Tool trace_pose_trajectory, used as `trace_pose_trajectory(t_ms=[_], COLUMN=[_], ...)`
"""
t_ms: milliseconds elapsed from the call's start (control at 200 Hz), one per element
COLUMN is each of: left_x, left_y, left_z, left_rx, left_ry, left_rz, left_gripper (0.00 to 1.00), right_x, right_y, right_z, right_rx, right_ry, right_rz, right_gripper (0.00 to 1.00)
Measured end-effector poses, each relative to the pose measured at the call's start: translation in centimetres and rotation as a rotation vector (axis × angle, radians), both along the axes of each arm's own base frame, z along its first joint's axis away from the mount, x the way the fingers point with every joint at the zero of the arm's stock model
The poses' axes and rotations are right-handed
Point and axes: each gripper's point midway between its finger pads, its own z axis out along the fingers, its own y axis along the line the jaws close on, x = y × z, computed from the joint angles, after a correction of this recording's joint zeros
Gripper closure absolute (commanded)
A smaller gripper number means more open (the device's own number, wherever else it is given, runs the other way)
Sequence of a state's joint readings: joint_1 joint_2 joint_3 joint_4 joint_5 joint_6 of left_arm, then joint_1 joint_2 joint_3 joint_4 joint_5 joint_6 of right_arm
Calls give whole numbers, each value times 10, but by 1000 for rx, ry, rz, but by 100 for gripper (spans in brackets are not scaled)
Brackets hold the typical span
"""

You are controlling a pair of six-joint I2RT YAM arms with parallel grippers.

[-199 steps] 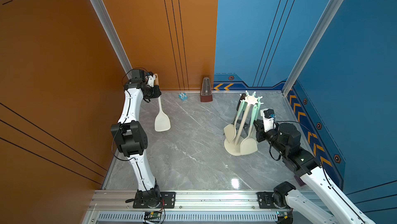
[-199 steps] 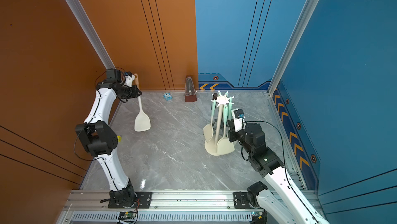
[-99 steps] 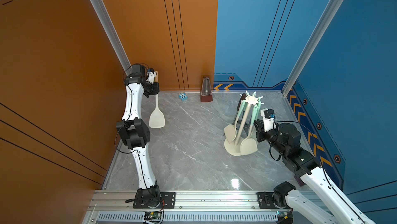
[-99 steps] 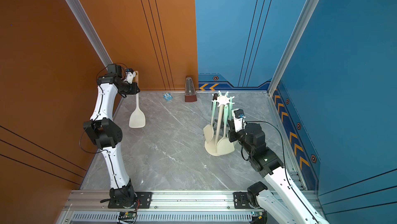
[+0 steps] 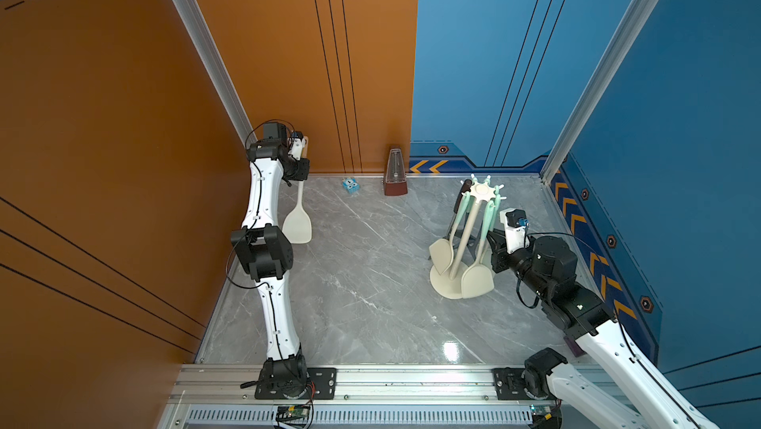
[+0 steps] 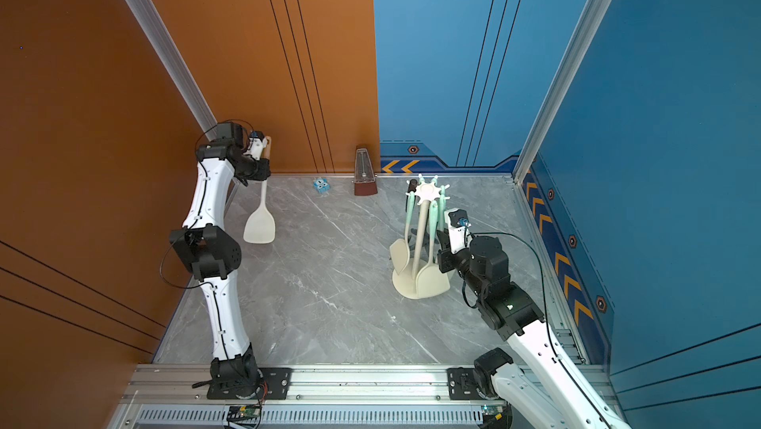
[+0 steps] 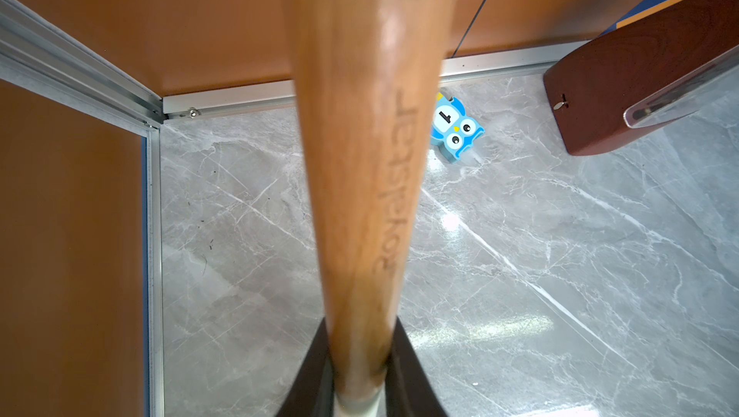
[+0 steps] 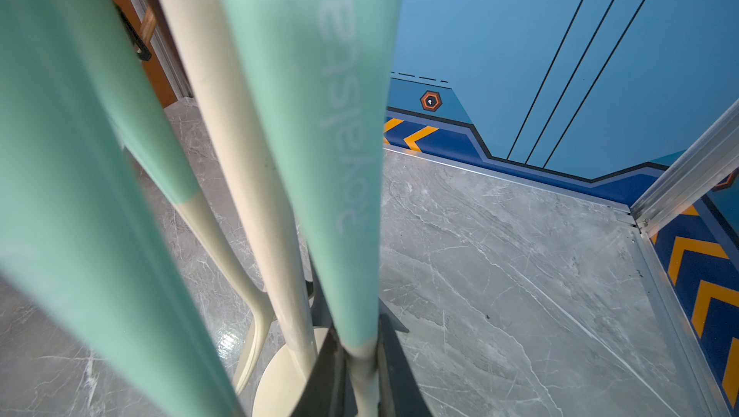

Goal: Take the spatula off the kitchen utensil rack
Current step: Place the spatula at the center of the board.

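Here's the extra stuff we can see. A brown wooden metronome [image 5: 395, 174] stands upright at the back edge of the grey marble tabletop [image 5: 370, 291], right about where the orange wall [image 5: 288, 56] meets the blue wall [image 5: 494, 56]. Near the metronome, on its orange-wall side, we've got a little blue owl toy [image 5: 350, 186] with a "1" on it, not touching it. Well apart from the metronome, an aluminium rail [image 5: 412, 381] runs along the front edge.

A robot test cell: panel walls [image 5: 288, 56], aluminium rail [image 5: 412, 381].
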State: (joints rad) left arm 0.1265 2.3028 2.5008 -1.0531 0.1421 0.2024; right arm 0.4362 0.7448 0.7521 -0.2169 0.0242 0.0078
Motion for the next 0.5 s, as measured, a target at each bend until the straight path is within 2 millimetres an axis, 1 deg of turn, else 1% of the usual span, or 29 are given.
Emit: trace_pose_trajectory(t_ms=[220,370,500], left_x=[9,11,9], left_y=[-19,-24,-28], left_z=[-15,-14,-18], left_rx=[-2,-27,-40], left_ry=[23,28,56], left_rz=[-21,-3,12], left_gripper=[100,100,100], right_x=[-1,-1,-1], right_y=[1,1,1], right_z=[0,0,0], right_rx=[0,0,0], right_ry=[0,0,0], right_rz=[3,3,4], right_gripper=[85,85,85])
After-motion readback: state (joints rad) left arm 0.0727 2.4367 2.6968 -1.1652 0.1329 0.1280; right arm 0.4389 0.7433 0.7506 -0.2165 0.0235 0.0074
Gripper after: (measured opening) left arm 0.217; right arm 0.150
